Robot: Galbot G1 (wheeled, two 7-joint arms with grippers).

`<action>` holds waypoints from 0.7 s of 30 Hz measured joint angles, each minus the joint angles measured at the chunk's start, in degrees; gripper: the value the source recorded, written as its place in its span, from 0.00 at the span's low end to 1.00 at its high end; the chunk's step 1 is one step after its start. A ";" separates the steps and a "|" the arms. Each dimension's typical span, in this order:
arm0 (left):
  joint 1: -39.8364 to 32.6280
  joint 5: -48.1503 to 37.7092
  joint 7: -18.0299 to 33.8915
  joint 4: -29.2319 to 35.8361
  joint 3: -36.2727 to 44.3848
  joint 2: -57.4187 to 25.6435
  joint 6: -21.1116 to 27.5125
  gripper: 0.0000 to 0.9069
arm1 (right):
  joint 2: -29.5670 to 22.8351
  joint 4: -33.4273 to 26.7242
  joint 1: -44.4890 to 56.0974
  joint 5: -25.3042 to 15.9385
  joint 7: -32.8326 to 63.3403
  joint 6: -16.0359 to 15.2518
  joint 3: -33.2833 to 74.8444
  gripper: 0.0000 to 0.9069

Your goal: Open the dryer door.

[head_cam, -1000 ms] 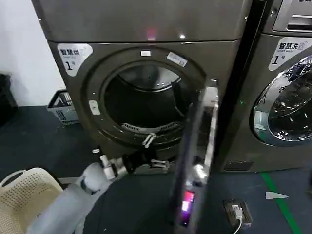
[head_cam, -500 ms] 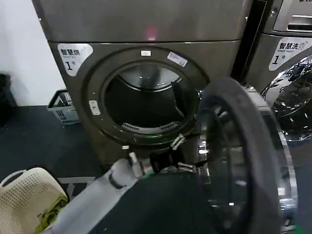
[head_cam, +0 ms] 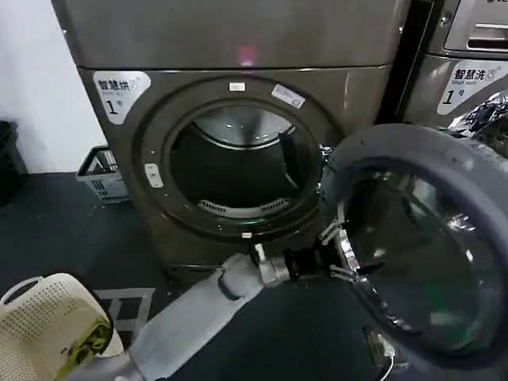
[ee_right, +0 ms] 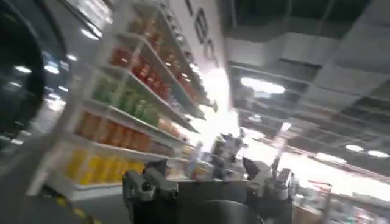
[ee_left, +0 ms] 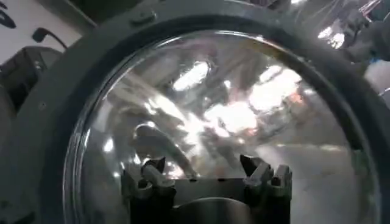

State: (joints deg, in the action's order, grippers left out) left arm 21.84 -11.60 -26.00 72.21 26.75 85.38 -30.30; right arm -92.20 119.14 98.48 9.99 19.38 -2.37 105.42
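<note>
The grey dryer (head_cam: 238, 48) stands straight ahead with its round drum opening (head_cam: 238, 167) uncovered. Its dryer door (head_cam: 429, 238) hangs swung out to the right, the inner glass facing me. My left gripper (head_cam: 337, 250) reaches across below the opening and sits open against the door's inner rim. In the left wrist view the left gripper (ee_left: 204, 167) has its fingers spread right in front of the door glass (ee_left: 231, 109), gripping nothing. In the right wrist view my right gripper (ee_right: 207, 176) is open with nothing in it, facing store shelves (ee_right: 134, 115) away from the dryer.
A white laundry basket (head_cam: 48, 317) stands on the floor at the lower left. A grey basket (head_cam: 103, 175) sits beside the dryer's left side. A second machine (head_cam: 468, 71) stands at the right, behind the open door. A power strip (head_cam: 381, 345) lies on the floor under the door.
The door has swung from edge-on to wide open toward the right. My left arm has followed it rightward, the gripper staying at the door's inner side.
</note>
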 joint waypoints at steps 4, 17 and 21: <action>-0.11 -0.09 -0.01 -0.67 0.09 0.41 -0.03 1.00 | 0.00 -0.07 -0.14 0.07 -0.03 0.05 0.38 1.00; 1.40 -1.12 -0.63 1.15 0.10 -0.82 1.06 1.00 | 0.00 -0.17 -0.33 0.05 -0.09 0.22 -0.16 1.00; 2.98 -1.75 -0.52 4.50 0.09 -3.33 1.68 1.00 | 0.00 -0.14 0.15 -0.03 0.12 0.67 -0.99 1.00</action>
State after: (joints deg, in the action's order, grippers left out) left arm 24.82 -13.35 -26.52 76.71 26.84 82.04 -28.62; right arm -92.19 119.00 98.63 9.96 19.49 -1.70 104.43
